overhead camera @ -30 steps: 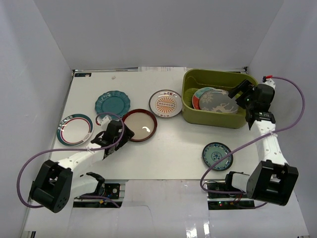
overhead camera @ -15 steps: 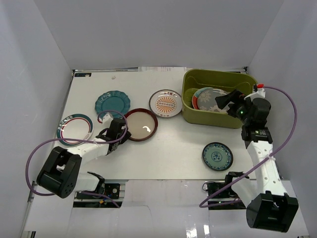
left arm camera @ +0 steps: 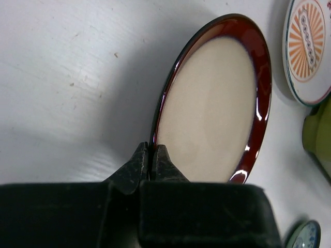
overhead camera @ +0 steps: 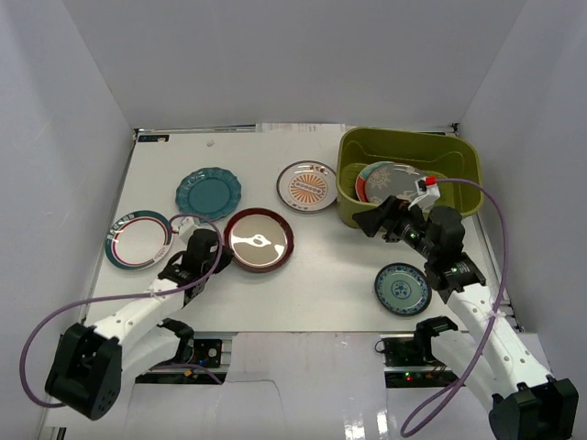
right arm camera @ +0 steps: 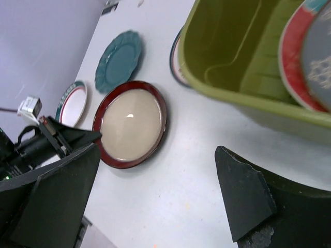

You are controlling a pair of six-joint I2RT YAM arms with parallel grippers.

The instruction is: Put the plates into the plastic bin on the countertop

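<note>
My left gripper is shut on the left rim of the red-rimmed tan plate. In the left wrist view its fingertips pinch that rim, and a dark shadow lies under the plate. My right gripper hangs open over the countertop, just in front of the olive plastic bin. Its fingers stand wide apart and hold nothing. A red-and-teal plate and a grey plate lie in the bin.
On the countertop lie a teal scalloped plate, an orange sunburst plate, a striped-rim white plate and a small teal plate. White walls enclose the surface. Purple cables loop beside both arms.
My left gripper closed on the tan plate's rim and pulled it slightly nearer. My right arm swung away from above the bin, leftward and nearer, to the bin's front.
</note>
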